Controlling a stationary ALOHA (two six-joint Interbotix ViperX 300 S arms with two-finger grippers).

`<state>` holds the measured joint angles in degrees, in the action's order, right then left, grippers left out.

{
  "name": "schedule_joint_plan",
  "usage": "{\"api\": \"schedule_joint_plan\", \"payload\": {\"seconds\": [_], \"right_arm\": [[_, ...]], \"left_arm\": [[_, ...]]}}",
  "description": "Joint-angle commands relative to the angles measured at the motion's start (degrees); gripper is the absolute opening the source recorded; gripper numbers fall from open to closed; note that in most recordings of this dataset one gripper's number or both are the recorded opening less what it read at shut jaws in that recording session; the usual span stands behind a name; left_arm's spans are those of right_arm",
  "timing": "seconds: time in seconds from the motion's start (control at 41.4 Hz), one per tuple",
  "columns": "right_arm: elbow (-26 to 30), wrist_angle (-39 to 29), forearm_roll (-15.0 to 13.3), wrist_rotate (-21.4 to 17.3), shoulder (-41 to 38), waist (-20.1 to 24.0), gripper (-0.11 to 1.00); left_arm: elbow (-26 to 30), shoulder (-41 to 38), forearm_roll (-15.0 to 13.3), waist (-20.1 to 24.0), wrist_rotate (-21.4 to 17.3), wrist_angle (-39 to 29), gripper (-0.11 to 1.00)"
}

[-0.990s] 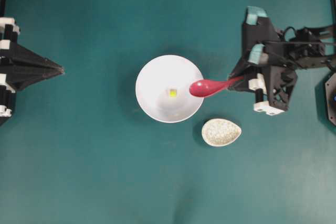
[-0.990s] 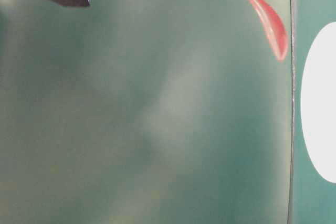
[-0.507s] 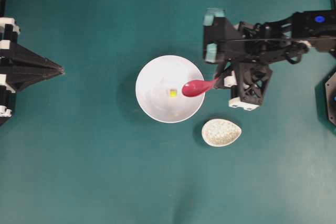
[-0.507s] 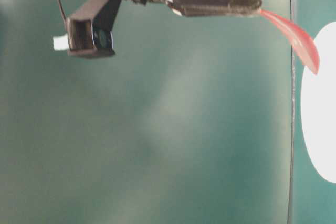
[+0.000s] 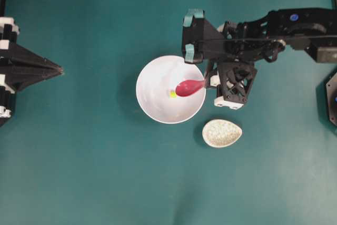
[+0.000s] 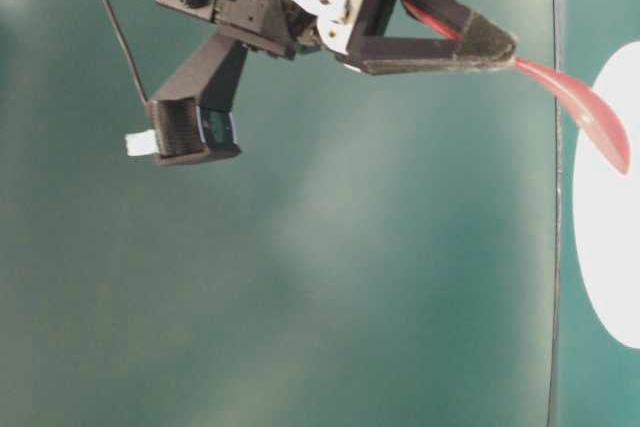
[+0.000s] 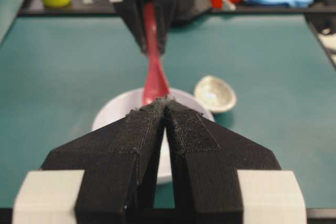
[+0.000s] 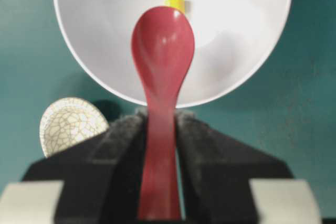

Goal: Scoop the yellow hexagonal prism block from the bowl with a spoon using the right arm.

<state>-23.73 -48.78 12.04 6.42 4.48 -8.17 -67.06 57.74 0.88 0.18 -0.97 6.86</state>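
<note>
Overhead: yellow block (image 5: 172,94) left of right end effector (image 5: 207,80), inside bowl (image 5: 152,104).

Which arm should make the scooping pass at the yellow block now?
Right. The right gripper already clamps the spoon, whose scoop sits over the bowl just beside the yellow block. The left gripper is shut, empty, and parked at the table's far left edge.

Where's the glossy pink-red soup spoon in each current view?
Overhead: glossy pink-red soup spoon centre, scoop over the bowl's right side.
Table-level: upper right edge.
Left wrist: upper centre, beyond the left gripper.
Right wrist: centre, handle in the right gripper.
Shared landmark: round white bowl.
</note>
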Motion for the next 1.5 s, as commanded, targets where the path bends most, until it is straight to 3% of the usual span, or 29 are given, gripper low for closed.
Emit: {"api": "schedule_joint_plan", "payload": {"seconds": [0.0,1.473], "right_arm": [[1.5,0.2,-0.1,-0.7,0.2,-0.4,0.25],[5.3,-3.9,0.9,-1.1,-8.2,-0.5,0.25]], "left_arm": [[1.7,-0.3,0.2,0.0,-0.1,0.4,0.06],[1.7,-0.3,0.3,0.0,-0.2,0.3,0.06]]}}
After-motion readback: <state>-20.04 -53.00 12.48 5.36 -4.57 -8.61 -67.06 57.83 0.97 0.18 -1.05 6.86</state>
